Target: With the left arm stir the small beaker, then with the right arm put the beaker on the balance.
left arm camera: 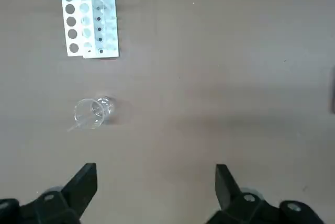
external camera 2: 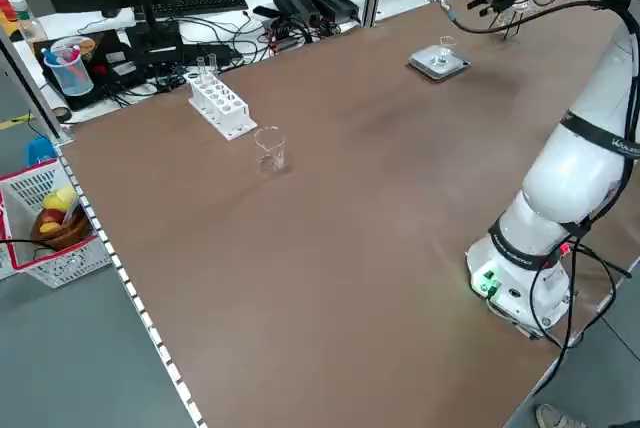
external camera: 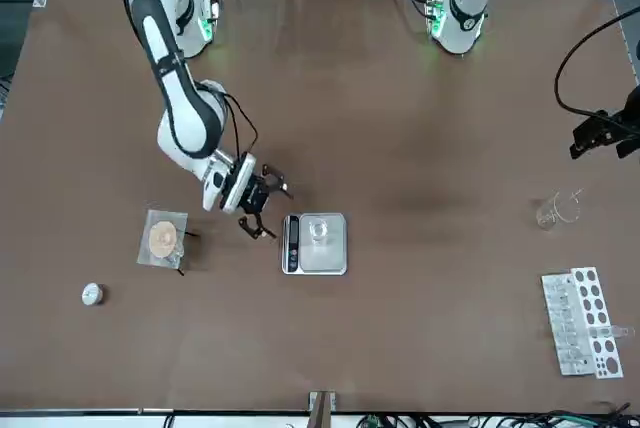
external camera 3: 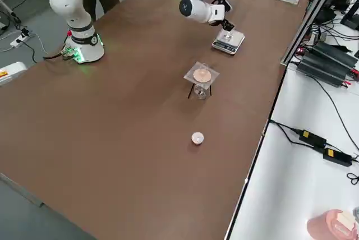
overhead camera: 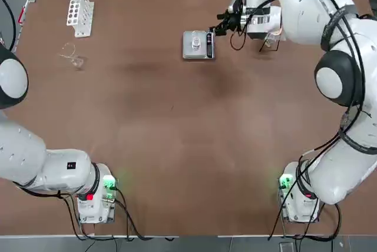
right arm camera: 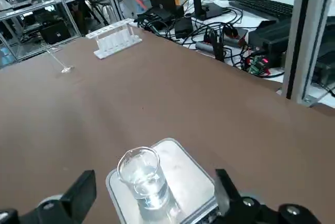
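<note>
Small beaker (right arm camera: 142, 183) standing on balance (overhead camera: 198, 45) plate, far centre. We are hovering right gripper (overhead camera: 222, 23) just beside it, fingers wide, empty. Left gripper (left arm camera: 155, 192) parked near left, also wide, empty. Placement looking done; next we are likely clearing away.

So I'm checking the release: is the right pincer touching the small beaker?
Apart. The front view shows the open right pincer beside the scale, clear of the small beaker.

Both arms show glossy white rounded segments; the right arm (overhead camera: 330, 40) trails black cables to its dark gripper (overhead camera: 222, 23); the left arm (overhead camera: 35, 163) bears a black square marking; bases glow green, the left also red.
</note>
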`<state>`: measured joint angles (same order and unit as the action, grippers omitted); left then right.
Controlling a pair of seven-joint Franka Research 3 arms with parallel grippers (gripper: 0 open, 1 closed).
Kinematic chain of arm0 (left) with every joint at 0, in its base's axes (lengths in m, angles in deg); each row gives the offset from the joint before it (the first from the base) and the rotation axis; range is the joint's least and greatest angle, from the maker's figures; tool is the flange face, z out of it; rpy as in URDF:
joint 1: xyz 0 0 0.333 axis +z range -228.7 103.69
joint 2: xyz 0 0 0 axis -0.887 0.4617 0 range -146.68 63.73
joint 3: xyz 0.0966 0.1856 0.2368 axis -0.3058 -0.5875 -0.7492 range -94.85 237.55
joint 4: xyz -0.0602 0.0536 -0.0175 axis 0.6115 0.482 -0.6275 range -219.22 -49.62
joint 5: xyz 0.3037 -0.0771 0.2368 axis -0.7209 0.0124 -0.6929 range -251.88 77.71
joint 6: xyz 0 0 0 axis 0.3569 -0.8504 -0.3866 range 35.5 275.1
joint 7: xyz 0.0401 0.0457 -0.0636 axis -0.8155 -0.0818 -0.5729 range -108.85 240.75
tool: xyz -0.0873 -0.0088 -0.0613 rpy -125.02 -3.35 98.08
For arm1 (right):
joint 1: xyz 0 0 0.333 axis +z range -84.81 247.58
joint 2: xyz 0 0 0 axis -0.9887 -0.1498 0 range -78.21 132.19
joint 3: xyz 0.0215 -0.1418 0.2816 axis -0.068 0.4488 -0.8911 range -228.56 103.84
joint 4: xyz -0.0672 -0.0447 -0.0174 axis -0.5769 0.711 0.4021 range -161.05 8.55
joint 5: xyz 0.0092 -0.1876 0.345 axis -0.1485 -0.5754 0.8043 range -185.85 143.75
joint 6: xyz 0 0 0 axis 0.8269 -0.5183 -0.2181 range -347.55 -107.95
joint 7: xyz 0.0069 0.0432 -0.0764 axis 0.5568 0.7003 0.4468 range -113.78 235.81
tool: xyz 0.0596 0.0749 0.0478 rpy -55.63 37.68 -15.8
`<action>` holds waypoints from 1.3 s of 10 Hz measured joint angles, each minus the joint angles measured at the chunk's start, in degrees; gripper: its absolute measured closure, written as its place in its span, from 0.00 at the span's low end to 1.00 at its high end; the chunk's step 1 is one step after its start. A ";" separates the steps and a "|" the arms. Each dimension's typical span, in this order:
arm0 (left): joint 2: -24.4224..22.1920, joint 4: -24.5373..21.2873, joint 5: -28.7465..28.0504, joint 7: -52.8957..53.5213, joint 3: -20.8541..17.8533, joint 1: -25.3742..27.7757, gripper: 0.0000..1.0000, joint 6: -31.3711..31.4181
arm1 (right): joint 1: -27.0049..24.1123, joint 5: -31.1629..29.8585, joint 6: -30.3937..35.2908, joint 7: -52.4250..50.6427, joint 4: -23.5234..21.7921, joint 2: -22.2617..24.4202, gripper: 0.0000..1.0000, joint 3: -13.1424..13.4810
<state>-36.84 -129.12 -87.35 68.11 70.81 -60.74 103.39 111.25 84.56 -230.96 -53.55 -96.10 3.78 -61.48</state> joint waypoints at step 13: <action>0.30 0.00 0.00 0.00 -0.06 0.26 0.00 0.06 | -0.38 -73.51 -0.91 104.41 2.90 7.98 0.00 2.77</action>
<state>-36.54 -129.12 -87.35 68.11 70.75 -60.48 103.45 110.87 11.06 -231.87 50.86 -93.20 11.76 -58.71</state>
